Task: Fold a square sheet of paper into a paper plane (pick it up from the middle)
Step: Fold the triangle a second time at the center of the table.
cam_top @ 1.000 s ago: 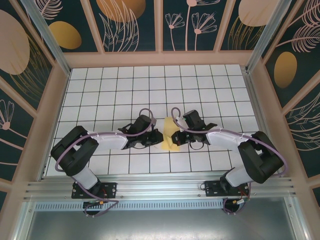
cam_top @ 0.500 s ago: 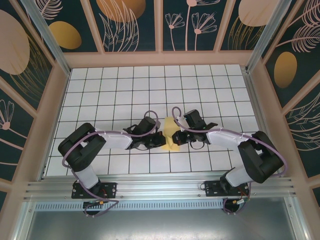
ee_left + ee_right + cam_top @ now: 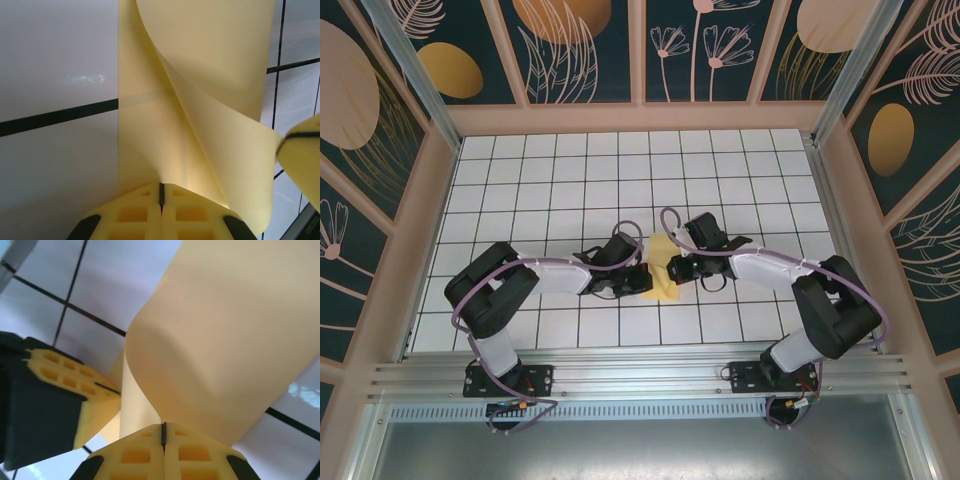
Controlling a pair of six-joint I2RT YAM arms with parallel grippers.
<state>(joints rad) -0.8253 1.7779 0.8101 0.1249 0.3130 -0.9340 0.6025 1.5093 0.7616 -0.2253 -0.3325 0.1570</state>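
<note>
The square sheet of paper (image 3: 661,274) sits near the middle of the table (image 3: 570,180), a little toward its near edge, in the narrow gap between the two hands. It is not flat: part of it lies on the white tiles and part is lifted and curled over.

In the left wrist view the sheet of paper (image 3: 200,100) rises from the left hand (image 3: 161,192) and bends to the right in a smooth curve, while its left portion lies flat on the table with one straight edge running up the picture. A black grid line shows faintly through that flat part. The left hand is closed, its two yellow fingers pressed together with only a thin seam between them, and the sheet's lower edge is pinched there.

In the right wrist view the sheet of paper (image 3: 235,340) arches up and over from the right hand (image 3: 163,432), which is likewise closed on the sheet's edge, pads meeting tightly. The left hand (image 3: 75,390) shows low on the left of that view, just beside the sheet.

From the top camera the left hand (image 3: 638,279) touches the sheet from the left and the right hand (image 3: 673,266) from the right, the fingertips near each other and both arms stretched inward low over the table.
</note>
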